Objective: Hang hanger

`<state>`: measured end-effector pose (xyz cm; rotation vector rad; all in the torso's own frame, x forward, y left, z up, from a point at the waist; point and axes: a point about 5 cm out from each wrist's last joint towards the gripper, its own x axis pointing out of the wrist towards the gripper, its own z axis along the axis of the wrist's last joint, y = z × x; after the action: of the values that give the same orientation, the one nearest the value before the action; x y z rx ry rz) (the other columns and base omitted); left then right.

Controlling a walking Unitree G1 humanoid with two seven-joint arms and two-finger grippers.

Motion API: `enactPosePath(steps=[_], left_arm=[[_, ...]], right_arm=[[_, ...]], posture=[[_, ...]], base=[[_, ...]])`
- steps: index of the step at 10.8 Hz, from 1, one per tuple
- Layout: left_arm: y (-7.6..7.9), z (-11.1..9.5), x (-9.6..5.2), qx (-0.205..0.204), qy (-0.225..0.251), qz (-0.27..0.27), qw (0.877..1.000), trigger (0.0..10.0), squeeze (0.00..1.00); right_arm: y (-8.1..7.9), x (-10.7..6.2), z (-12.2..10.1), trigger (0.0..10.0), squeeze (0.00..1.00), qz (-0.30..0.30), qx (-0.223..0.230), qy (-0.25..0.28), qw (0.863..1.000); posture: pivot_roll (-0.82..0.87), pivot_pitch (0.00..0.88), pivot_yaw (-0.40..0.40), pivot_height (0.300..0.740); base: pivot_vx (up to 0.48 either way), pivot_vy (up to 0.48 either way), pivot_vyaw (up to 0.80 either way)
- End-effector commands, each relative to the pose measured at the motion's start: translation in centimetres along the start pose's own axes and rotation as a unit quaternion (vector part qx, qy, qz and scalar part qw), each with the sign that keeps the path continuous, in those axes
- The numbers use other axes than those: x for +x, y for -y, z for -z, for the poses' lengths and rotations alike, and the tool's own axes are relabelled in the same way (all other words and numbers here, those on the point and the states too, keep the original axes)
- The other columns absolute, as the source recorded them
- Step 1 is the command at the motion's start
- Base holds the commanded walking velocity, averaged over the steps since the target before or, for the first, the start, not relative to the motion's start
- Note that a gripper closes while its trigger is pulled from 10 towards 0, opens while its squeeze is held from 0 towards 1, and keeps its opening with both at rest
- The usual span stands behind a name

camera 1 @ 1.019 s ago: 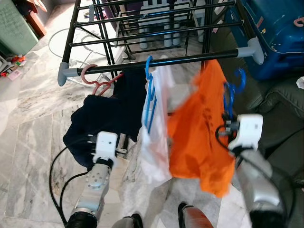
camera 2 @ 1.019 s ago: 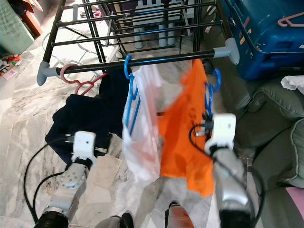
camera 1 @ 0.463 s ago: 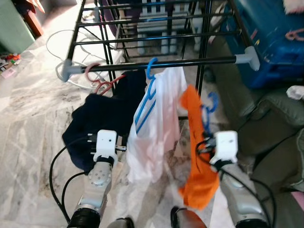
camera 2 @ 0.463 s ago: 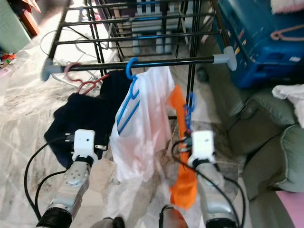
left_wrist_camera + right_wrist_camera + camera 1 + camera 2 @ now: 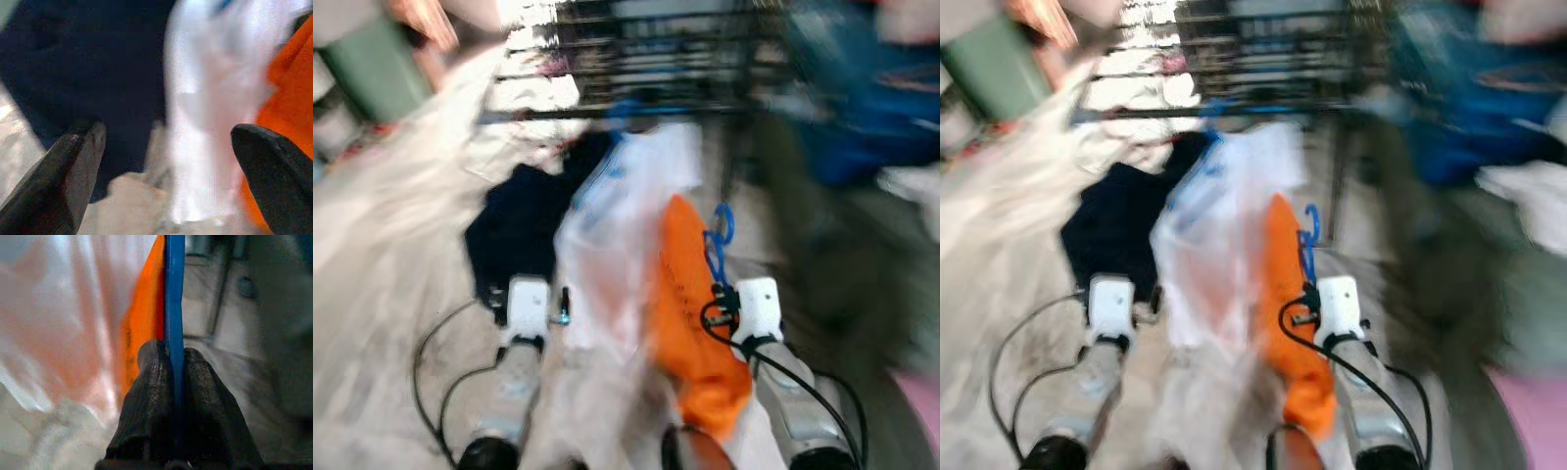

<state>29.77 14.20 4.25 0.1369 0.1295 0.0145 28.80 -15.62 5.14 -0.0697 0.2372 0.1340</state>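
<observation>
My right gripper (image 5: 173,360) is shut on a blue hanger (image 5: 174,293) that carries an orange garment (image 5: 690,304). It holds them low, in front of my body and away from the black drying rack's front rail (image 5: 636,110). A white garment (image 5: 626,225) on another blue hanger and a dark navy garment (image 5: 524,220) hang from that rail. My left gripper (image 5: 161,147) is open with nothing between its fingers, facing the navy and white garments. Both eye views are heavily blurred.
Pale marble floor (image 5: 382,284) lies to the left. A blue case (image 5: 862,108) and a dark sofa (image 5: 881,294) stand on the right. More rack bars (image 5: 646,49) run behind the front rail.
The camera has swung and blurred. The orange garment on its hanger has come down and away from the rail with my right gripper. The left arm has also moved a little.
</observation>
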Motion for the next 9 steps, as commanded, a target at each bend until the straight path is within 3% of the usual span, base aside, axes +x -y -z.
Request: enactPosePath(steps=[1, 4, 6, 9], left_arm=[[-0.7, 0.4, -0.2, 0.004, -0.005, -0.015, 1.0, 10.0, 0.0], [-0.6, 0.4, 0.1, 0.004, -0.007, -0.014, 1.0, 10.0, 0.0], [-1.2, 0.6, 0.7, 0.025, -0.015, -0.016, 0.999, 10.0, 0.0], [-2.6, 4.5, -1.4, 0.005, -0.084, -0.044, 0.995, 10.0, 0.0]], right_arm=[[-0.4, 0.1, -0.3, 10.0, 0.0, -0.005, 0.001, 0.01, 1.0], [-1.2, 0.4, -0.2, 10.0, 0.0, -0.024, -0.002, 0.005, 1.0], [-1.7, 0.5, 0.4, 10.0, 0.0, -0.037, -0.006, -0.005, 0.999], [-2.7, -0.1, 1.9, 10.0, 0.0, -0.064, -0.009, -0.017, 0.998]], posture=[[-0.24, 0.114, 0.053, 0.74], [-0.25, 0.128, 0.063, 0.74], [-0.25, 0.134, 0.062, 0.74], [-0.23, 0.148, 0.049, 0.74]], base=[[-0.334, 0.0, 0.0], [-0.334, 0.0, 0.0], [0.0, 0.0, 0.0], [0.0, 0.0, 0.0]])
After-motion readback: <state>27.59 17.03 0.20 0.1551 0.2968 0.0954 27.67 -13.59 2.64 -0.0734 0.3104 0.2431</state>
